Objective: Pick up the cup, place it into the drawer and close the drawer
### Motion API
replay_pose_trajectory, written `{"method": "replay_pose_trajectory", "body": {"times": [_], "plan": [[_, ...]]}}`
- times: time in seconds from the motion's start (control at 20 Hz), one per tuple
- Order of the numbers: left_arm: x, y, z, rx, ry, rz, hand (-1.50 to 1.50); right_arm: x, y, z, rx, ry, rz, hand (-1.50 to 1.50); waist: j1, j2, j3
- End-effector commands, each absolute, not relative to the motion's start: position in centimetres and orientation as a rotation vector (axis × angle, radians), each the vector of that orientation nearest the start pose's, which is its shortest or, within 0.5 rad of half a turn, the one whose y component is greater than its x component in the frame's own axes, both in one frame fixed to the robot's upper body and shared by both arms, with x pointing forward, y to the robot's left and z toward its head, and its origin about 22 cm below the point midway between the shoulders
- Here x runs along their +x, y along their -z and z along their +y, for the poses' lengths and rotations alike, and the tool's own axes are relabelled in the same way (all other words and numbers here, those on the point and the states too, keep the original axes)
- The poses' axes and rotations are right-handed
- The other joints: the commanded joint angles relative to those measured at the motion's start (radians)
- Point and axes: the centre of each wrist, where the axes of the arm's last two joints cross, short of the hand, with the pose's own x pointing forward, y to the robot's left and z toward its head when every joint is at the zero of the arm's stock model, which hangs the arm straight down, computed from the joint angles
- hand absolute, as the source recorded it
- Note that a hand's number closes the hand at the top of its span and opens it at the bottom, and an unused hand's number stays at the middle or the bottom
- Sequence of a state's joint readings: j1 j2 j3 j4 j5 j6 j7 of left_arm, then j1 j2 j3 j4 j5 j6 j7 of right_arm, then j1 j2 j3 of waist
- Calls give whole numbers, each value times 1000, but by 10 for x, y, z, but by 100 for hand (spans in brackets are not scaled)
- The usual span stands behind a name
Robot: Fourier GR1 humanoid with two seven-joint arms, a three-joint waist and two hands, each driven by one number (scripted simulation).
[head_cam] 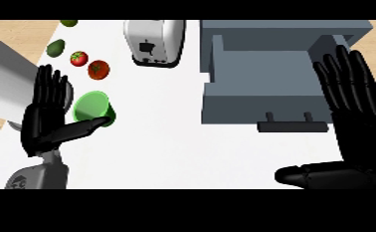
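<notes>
We are counting one green cup (93, 106) lying near the counter's (176, 141) left edge, one open drawer (260, 86), one toaster (154, 42) and two tomatoes (89, 63). The left hand (44, 119) is showing straight fingers, thumb apparently touching the cup. The right hand (345, 91) is spread flat, partly cut off.

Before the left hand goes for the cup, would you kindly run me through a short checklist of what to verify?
1. Green cup within reach of left hand: ok, right beside it.
2. Fingers open for the grasp: ok, straight, thumb under the cup.
3. Cup already held: not ok, nothing curled round it.
4. Drawer open, inside bare: ok.
5. Right hand out of the drawer: cannot tell, it overlaps the right wall.
6. Tomatoes apart from the cup: ok.
</notes>
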State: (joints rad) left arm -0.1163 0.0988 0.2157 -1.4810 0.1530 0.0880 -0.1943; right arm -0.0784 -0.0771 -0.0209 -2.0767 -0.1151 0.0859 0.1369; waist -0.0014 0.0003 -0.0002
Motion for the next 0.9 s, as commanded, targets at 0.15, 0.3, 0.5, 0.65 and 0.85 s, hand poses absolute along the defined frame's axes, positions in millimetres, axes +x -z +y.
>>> {"method": "replay_pose_trajectory", "body": {"times": [0.15,0.3,0.5,0.65,0.85], "plan": [[261,23,310,197,-266,-1753,-150,224,-142,-228,126,-112,-2014,-150,0,0,0],[248,52,319,203,-270,-1745,-150,231,-134,-235,152,-120,-2006,-150,1,0,0],[277,45,324,211,-276,-1726,-150,215,-137,-231,141,-130,-2007,-150,-2,0,0],[273,61,335,202,-276,-1705,-150,234,-143,-230,141,-114,-2015,-150,-1,1,0],[257,87,325,203,-282,-1701,-150,227,-134,-233,174,-125,-2005,-150,-1,0,0]]}}
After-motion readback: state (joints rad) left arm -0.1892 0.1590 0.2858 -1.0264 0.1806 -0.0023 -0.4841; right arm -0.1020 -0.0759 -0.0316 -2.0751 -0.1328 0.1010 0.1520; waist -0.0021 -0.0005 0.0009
